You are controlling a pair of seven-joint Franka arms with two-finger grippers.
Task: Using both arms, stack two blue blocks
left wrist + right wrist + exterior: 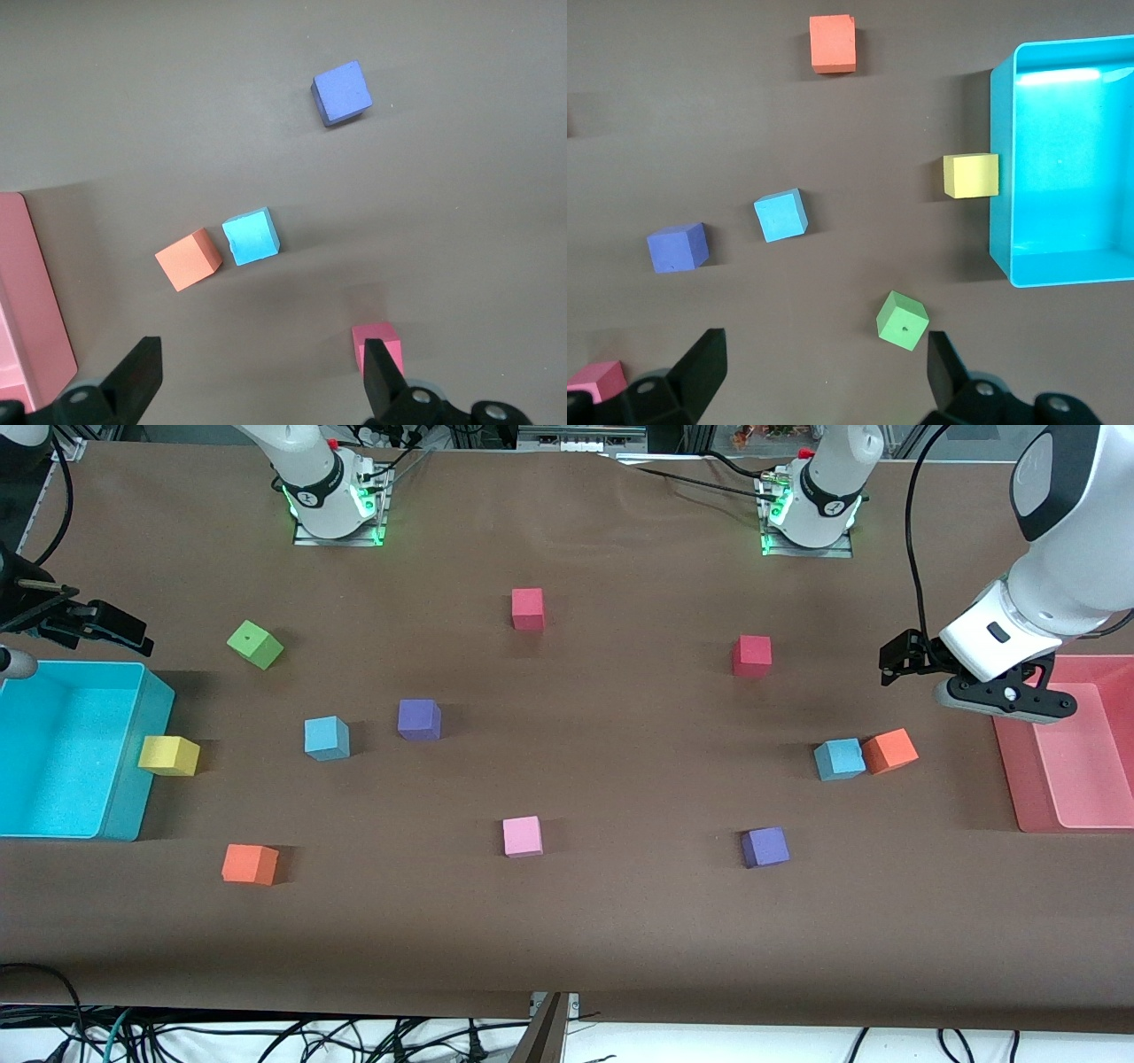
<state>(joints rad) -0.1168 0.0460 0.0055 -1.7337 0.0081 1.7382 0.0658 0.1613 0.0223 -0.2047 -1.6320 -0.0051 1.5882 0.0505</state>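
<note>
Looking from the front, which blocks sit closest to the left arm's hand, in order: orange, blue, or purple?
From the left hand, over the table beside the pink bin:
1. Orange block, nearest the pink bin.
2. Blue block, close beside the orange one.
3. Purple block, nearest the front camera.

A brown table seen from above. A sky-blue block [251, 237] sits mid-frame, close beside an orange block [189, 258]. A purple block [342, 92] lies apart (upper right of frame). A red block [379, 343] shows beside one finger [383, 376] of the spread left gripper [262, 376]. A pink bin [35, 305] fills the lower left.
</note>
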